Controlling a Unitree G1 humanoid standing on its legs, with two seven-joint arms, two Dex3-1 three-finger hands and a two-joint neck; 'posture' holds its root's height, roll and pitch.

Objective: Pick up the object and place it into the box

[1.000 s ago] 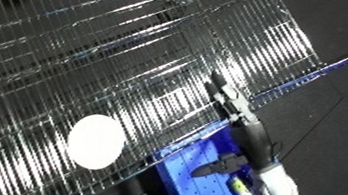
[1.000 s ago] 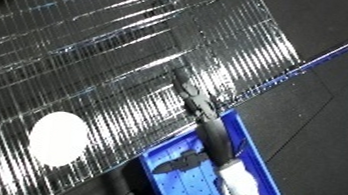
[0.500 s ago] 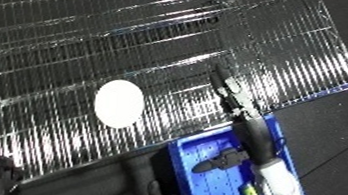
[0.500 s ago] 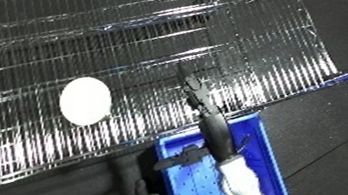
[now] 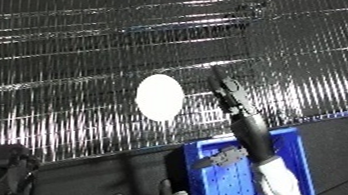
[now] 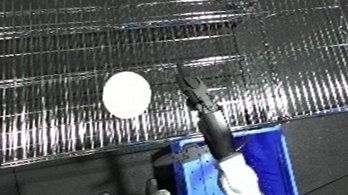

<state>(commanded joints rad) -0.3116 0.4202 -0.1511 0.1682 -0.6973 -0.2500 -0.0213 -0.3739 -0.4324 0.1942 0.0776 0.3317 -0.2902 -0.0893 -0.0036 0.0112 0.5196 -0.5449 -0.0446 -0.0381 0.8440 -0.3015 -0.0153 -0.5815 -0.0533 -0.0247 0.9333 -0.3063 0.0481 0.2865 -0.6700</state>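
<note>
A white oval object point(image 5: 160, 97) lies flat on a shiny wire shelf point(image 5: 86, 43), near the middle of the view. My right hand point(image 5: 231, 94) reaches up from the lower right over the shelf, its black fingers straight and empty. It is just to the right of the object and apart from it. My white forearm point(image 5: 275, 186) crosses above the blue bin point(image 6: 276, 164), which sits below the shelf's front edge at the lower right. My left hand is partly in sight at the lower left.
The wire shelf fills most of the view, and its front edge point(image 5: 104, 152) runs slantwise across the lower part. Dark floor lies below it, to the left of the bin and at the far right.
The camera has turned, so the shelf looks less tilted and the white object has shifted up towards the centre. My right hand now stands closer to the object.
</note>
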